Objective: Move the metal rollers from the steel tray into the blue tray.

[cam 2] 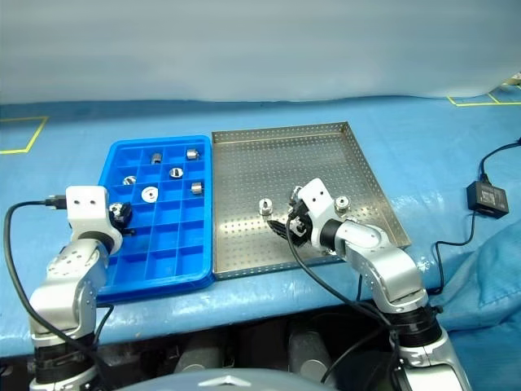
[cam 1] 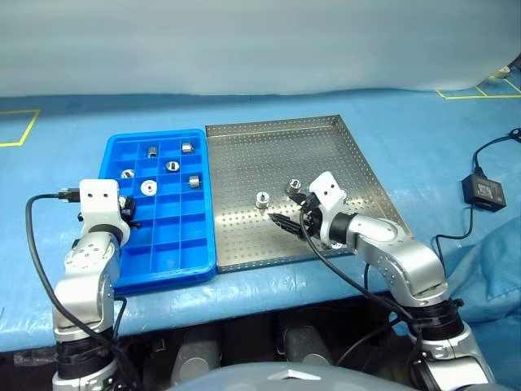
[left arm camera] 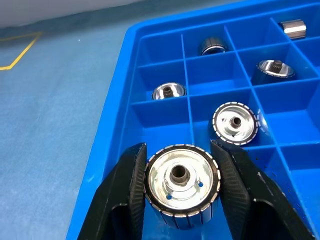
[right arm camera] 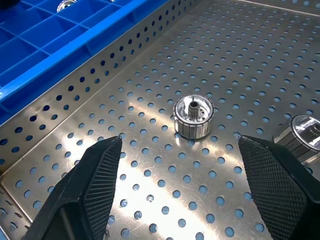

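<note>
Over the middle of the left side of the bright blue plastic tray with its grid of small square compartments [cam 1: 159, 195], the left gripper [left arm camera: 181, 182] is clamped on one short, shiny, ribbed metal roller with a central hole [left arm camera: 181, 181], held between its two black fingers just above the cells. To finish this step well, I would judge that the roller should be carried over a cell that is bare, clear of the neighbouring roller already lying in the next cell [left arm camera: 235, 123], lowered until it sits between the dividers, and only then let go, so it cannot catch on a wall and tip out over the rim. The right gripper [right arm camera: 182, 165] hangs with its fingers wide apart over the large square perforated steel tray [cam 1: 326, 138], lined up on a roller standing upright on the dotted floor [right arm camera: 193, 116]; a second roller [right arm camera: 305, 132] lies just beside it, partly cut off behind the right finger. Six rollers appear to rest in the upper cells of the blue tray, though their exact poses are too small to read from the head views. Which cell lies directly beneath the held roller is hidden by the roller itself.
</note>
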Motion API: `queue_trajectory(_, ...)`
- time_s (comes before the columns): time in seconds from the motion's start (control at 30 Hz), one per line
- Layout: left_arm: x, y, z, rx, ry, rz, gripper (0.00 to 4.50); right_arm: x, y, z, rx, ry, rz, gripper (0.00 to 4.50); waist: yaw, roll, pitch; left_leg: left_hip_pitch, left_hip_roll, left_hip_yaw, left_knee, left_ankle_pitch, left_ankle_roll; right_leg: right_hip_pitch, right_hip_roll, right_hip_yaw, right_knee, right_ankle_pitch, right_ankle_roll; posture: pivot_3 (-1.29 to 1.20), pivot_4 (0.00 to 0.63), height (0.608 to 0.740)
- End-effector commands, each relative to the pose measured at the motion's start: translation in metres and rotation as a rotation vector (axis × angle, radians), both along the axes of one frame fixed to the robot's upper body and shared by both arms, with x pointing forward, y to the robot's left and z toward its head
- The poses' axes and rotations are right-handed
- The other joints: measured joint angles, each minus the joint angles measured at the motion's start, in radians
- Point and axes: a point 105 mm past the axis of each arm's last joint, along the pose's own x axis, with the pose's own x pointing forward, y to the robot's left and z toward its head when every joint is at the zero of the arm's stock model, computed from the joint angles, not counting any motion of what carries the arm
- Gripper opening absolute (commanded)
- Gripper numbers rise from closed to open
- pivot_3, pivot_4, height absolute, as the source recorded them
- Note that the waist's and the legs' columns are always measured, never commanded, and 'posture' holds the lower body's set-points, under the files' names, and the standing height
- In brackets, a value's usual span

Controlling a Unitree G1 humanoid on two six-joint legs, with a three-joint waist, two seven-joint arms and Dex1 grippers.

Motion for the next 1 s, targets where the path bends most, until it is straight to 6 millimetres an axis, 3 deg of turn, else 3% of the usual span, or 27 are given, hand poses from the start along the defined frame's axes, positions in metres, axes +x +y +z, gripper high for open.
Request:
queue_trajectory(0.03,0.002,0.006,0.010,0.038,-0.047,0.044,2.71,0.003,0.000,0.012,0.001,-0.043,0.000,3.91,0.001,0.000,0.000,0.000,0.000,0.000,0.000,0.000,0.000,0.000,0.000,0.000,0.000,0.000,0.000,-0.01,0.150,0.740)
queue_trajectory(0.13,0.011,-0.004,0.025,-0.003,-0.137,0.027,3.68,0.003,0.000,0.012,-0.001,-0.041,0.001,3.91,0.004,0.000,0.000,0.000,0.000,0.000,0.000,0.000,0.000,0.000,0.000,0.000,0.000,0.000,0.000,-0.02,0.150,0.740)
queue_trajectory(0.27,0.029,-0.046,0.061,-0.126,-0.344,-0.177,3.68,0.003,-0.003,0.013,-0.001,-0.048,-0.014,3.91,0.015,-0.001,0.000,-0.001,0.000,0.000,0.001,0.000,0.000,0.000,0.000,0.000,0.000,0.000,0.000,-0.04,0.150,0.740)
queue_trajectory(0.37,0.035,-0.095,0.080,-0.209,-0.405,-0.463,3.68,0.003,-0.005,0.012,-0.009,-0.053,-0.025,3.91,0.011,-0.001,0.000,-0.001,-0.001,0.001,0.001,0.000,0.000,0.001,0.000,0.000,0.000,0.000,0.000,-0.05,0.150,0.740)
queue_trajectory(0.4,0.032,-0.131,0.081,-0.238,-0.369,-0.680,3.68,0.002,-0.006,0.012,-0.016,-0.054,-0.023,3.91,0.010,-0.001,0.000,-0.001,-0.001,0.001,0.001,0.000,0.000,0.000,0.000,0.000,-0.001,0.000,0.000,-0.06,0.150,0.740)
queue_trajectory(0.5,0.022,-0.186,0.068,-0.216,-0.230,-1.047,3.68,-0.002,-0.007,0.012,-0.040,-0.065,-0.003,3.91,0.006,0.000,0.000,-0.001,-0.002,0.001,0.001,0.000,0.001,0.000,0.000,0.000,-0.001,0.000,0.000,-0.08,0.150,0.740)
queue_trajectory(0.73,0.047,-0.201,0.016,-0.051,0.061,-1.191,3.68,-0.005,-0.015,0.014,-0.054,-0.094,-0.048,3.91,-0.039,0.000,-0.001,0.000,-0.001,0.001,0.001,0.000,0.001,0.000,0.002,0.001,0.000,-0.003,0.004,-0.17,0.150,0.740)
queue_trajectory(1.0,0.063,-0.203,-0.010,-0.021,0.162,-1.197,3.68,-0.017,-0.013,0.006,-0.036,-0.077,-0.070,3.91,-0.066,0.000,-0.001,-0.001,-0.001,0.001,0.000,-0.001,0.001,-0.001,0.001,0.002,-0.001,-0.002,0.004,-0.22,0.150,0.740)
